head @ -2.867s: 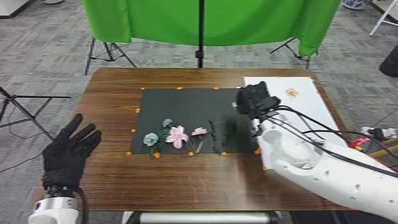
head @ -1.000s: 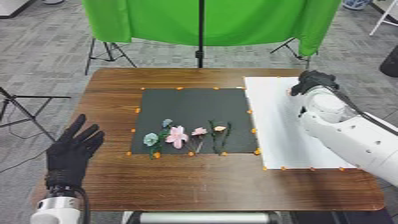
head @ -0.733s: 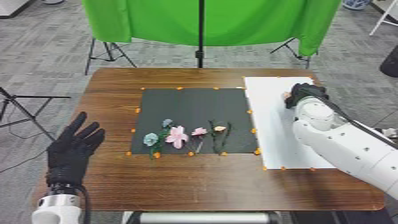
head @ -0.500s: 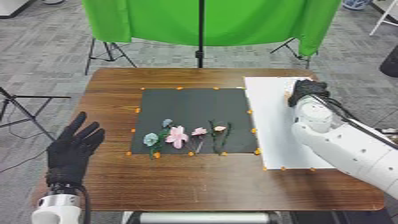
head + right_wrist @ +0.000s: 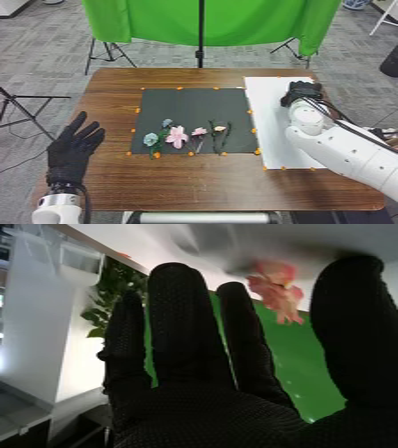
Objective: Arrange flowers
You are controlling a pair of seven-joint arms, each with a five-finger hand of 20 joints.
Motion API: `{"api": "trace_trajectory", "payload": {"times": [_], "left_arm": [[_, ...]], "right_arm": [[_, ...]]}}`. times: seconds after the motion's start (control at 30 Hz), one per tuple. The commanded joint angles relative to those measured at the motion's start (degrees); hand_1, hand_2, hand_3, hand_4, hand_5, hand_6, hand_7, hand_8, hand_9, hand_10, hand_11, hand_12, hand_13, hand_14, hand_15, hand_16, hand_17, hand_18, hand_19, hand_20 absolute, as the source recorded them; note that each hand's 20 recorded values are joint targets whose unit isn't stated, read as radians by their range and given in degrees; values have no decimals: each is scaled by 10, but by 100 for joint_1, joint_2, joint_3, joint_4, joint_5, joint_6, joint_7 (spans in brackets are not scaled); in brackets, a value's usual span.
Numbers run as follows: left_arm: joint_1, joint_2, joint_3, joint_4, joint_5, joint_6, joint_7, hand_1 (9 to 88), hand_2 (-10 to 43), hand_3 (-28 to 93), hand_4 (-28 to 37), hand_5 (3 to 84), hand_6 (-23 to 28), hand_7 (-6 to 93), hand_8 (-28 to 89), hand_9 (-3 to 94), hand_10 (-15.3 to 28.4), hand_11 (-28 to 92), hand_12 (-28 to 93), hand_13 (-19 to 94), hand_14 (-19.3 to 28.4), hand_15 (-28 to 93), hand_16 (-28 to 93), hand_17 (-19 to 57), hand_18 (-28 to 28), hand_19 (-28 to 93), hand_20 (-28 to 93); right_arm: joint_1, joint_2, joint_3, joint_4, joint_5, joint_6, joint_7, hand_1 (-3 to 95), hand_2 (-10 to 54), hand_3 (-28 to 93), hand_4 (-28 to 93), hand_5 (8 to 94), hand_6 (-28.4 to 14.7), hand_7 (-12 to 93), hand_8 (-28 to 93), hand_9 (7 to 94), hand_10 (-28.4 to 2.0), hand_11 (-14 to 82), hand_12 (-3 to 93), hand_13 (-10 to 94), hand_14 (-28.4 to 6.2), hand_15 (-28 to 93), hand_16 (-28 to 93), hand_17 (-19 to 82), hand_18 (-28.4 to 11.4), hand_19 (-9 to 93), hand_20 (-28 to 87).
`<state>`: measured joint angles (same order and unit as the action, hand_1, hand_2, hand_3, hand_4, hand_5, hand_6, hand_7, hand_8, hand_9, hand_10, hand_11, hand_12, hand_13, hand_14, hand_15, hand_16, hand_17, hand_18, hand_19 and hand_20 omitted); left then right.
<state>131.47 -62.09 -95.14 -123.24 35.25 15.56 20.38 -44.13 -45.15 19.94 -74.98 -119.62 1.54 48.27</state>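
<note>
1. Tabletop (image 5: 195, 190) of brown wood spreads under the work, its near part closest in the head view.
2. The left robot hand (image 5: 71, 152), in a black fabric glove, is over the left side of the tabletop, its fingers straight and spread apart, with nothing in them.
3. Toward the near edge of a black rectangular mat (image 5: 191, 105), a row of artificial flowers lies side by side. From left to right come a pale blue flower with green leaves (image 5: 151, 139), a small grey-blue bloom (image 5: 167, 122) just beyond it, a large light pink flower (image 5: 178, 136), a smaller pink flower on a thin stem (image 5: 200, 131) and a pale peach flower (image 5: 220, 128) between dark green stems.
4. Right of the mat lies a long white sheet (image 5: 280, 135); orange tabs dot the borders of both.
5. The right robot hand (image 5: 303, 92), also black-gloved, is at the far part of the white sheet. In the right wrist view its fingers (image 5: 185, 324) are straight and its thumb (image 5: 348, 319) stands apart from them. A coral-pink flower (image 5: 278, 294) is visible between them, near the thumb; whether they touch, I cannot tell.
6. Past the far edge hangs a bright green cloth (image 5: 147, 22), with a black upright pole (image 5: 201, 32) before it.
</note>
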Motion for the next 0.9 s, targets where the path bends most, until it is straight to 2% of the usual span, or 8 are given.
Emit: {"api": "trace_trajectory", "payload": {"times": [0.03,0.13,0.27,0.33,0.47,0.63,0.77,0.9], "left_arm": [[27,-22,11,42,17,-43,-31,207,70,809,-283,352,76,76,-81,318,195,237,106,199,270,544,-107,-87,284,578,22],[30,-32,15,37,23,-34,-20,207,70,809,-283,352,76,75,-80,317,195,238,106,199,270,544,-107,-87,284,578,22],[85,-26,8,20,-8,8,38,208,71,807,-283,352,77,75,-79,318,195,237,105,199,270,545,-107,-87,284,579,21],[107,-37,-12,16,-18,8,49,207,71,807,-283,352,77,75,-79,318,196,237,105,199,270,545,-107,-87,284,578,21],[133,-53,-39,8,-13,17,57,206,72,806,-283,353,77,73,-79,318,196,237,104,199,270,545,-107,-87,284,578,21],[181,-92,-115,-9,28,-24,11,206,72,807,-283,353,77,73,-79,318,195,237,105,199,271,545,-107,-87,284,578,21],[183,-129,-166,-4,92,-98,-82,206,71,808,-283,353,77,73,-79,318,195,237,105,200,271,544,-107,-87,284,578,21],[155,-184,-172,17,113,-152,-135,206,72,807,-283,353,77,73,-79,318,196,236,105,199,271,544,-107,-87,284,578,22]], "right_arm": [[78,-158,-190,13,-168,154,-67,330,-95,732,-283,500,4,135,-126,559,-143,223,141,553,-99,750,128,187,-232,791,399],[58,-184,-313,66,-379,190,-111,399,-95,702,-282,615,59,155,-146,688,-93,234,143,624,-75,715,138,203,-228,781,400],[8,-157,-407,63,-453,562,-130,562,-95,579,-283,806,72,135,-40,885,-46,119,286,731,-38,669,202,254,-201,800,397],[-14,-72,-405,-18,-507,786,-183,626,-95,555,-283,874,67,132,-17,934,-30,149,306,796,-14,648,221,295,-180,828,388],[-32,285,-357,-629,-378,1402,-116,625,-95,576,-283,891,60,127,-12,937,-31,180,292,816,-9,638,232,310,-176,840,384],[-558,809,39,-2056,-570,1655,-189,596,-95,637,-283,895,51,127,-9,937,-37,189,289,815,-16,644,241,308,-182,848,384],[-1593,950,851,-3184,-618,1429,-350,573,-95,678,-283,894,43,128,-2,937,-41,193,292,809,-23,654,242,302,-189,856,386],[-2462,694,1334,-3701,-841,1124,-504,561,-95,696,-283,888,39,128,4,937,-51,202,295,792,-32,669,244,284,-195,859,386]]}}
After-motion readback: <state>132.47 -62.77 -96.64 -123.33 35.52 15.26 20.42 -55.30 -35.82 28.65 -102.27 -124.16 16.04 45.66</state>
